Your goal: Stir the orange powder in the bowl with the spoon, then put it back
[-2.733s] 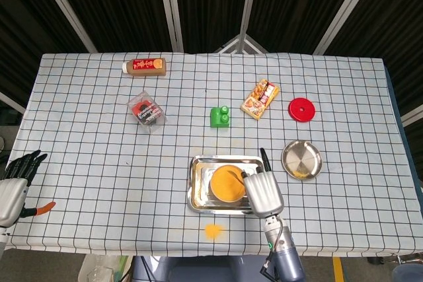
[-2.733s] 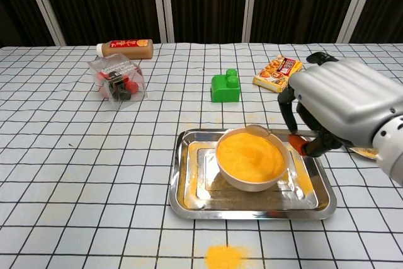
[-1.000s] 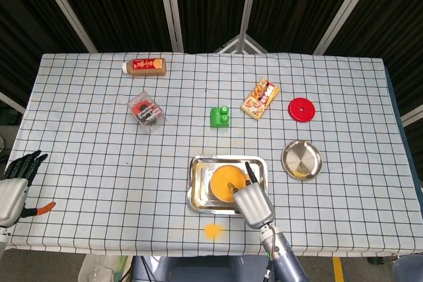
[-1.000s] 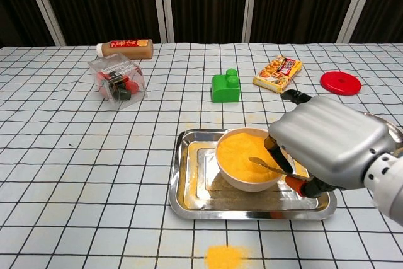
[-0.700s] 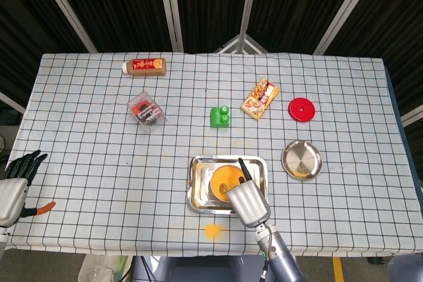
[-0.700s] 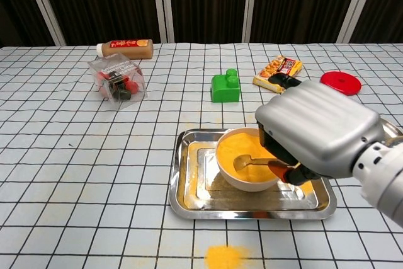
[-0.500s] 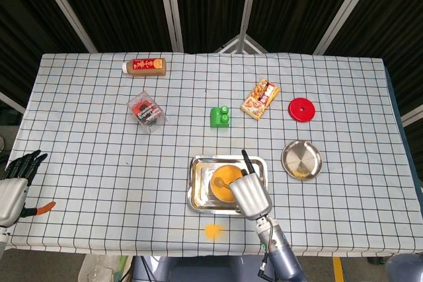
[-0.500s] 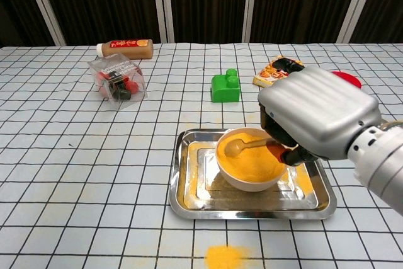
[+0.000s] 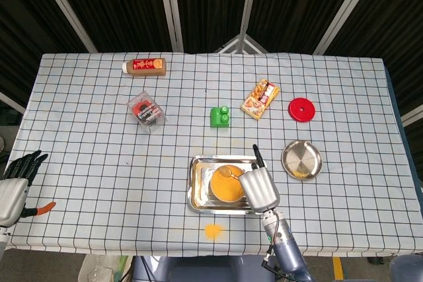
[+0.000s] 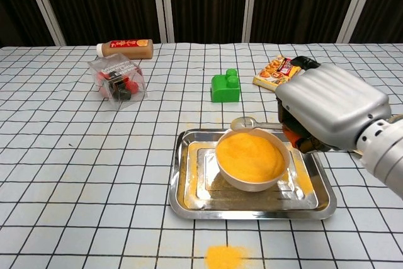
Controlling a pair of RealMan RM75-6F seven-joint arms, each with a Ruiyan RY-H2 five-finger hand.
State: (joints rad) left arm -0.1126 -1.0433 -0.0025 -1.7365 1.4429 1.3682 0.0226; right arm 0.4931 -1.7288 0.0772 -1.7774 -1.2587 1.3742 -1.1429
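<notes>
Chest view showed the right hand [image 10: 327, 114] closed around the handle of the clear plastic spoon [image 10: 249, 122], with the spoon's bowl raised at the far rim of the white bowl of orange powder [image 10: 253, 159]. The white bowl stood in the rectangular stainless steel tray [image 10: 189, 203]. The left hand [image 9: 14, 186] rested at the table's near left edge, well apart from the tray, fingers spread and holding nothing.

Hazards, as a judgement from this position:
- The spoon sat clear of the powder surface. Any residue on it could drop outside the white bowl if the hand tilted or moved quickly.
- Orange powder already lay on the tray floor right of the white bowl and as a small spilled orange patch [image 10: 224, 257] on the checked tablecloth [image 10: 75, 174] in front of the tray. A hard stroke against the rim would add to it.
- The white bowl was not held down. A sideways push from the spoon could slide it across the tray.
- Where the spoon belongs could not be told.

Legible markings: the brown bottle with a red label [image 10: 124, 48] beyond the tray carried pale characters too small to read. The yellow snack packet [image 10: 277, 71] beyond the tray showed printing that was not legible.
</notes>
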